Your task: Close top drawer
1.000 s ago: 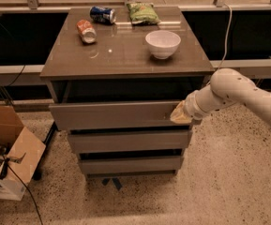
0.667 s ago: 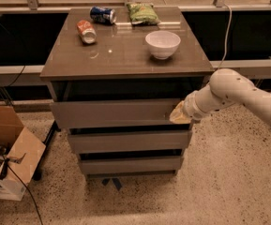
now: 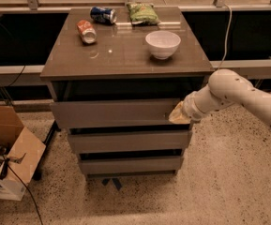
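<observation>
The top drawer [image 3: 111,113] is the tallest grey front of the cabinet and stands pulled out a little, with a dark gap between it and the cabinet top. My gripper [image 3: 178,115] comes in from the right on a white arm [image 3: 229,90] and rests against the right end of the drawer front. Two shorter drawer fronts [image 3: 128,142] sit below it.
On the cabinet top [image 3: 125,55] are a white bowl [image 3: 162,43], a red can [image 3: 86,31] lying on its side, a blue can [image 3: 103,15] and a green snack bag [image 3: 142,12]. An open cardboard box [image 3: 6,158] with cables stands on the floor at left.
The drawer front and my gripper have stayed in place; the gap looks the same.
</observation>
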Motion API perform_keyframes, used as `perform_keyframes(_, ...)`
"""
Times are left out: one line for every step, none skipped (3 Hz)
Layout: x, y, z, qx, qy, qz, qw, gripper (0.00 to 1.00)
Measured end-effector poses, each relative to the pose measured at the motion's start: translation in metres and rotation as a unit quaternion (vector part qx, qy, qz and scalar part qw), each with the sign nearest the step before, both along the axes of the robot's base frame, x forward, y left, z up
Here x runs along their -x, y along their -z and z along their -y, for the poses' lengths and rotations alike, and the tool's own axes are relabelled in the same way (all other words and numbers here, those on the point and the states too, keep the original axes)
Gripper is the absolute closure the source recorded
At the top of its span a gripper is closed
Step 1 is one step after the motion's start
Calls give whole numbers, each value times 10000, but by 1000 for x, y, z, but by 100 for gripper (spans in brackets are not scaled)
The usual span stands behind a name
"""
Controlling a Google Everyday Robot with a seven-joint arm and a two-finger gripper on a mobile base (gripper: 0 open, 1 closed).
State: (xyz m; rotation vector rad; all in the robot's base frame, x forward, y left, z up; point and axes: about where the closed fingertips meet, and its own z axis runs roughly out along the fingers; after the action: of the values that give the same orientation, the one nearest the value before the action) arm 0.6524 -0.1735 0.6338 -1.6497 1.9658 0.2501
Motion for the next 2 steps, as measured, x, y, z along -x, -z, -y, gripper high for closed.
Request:
perform_keyframes(0, 2, -2, -4, -15, -16, 10000, 11)
perform_keyframes(1, 3, -3, -8, -26, -29, 10000, 0)
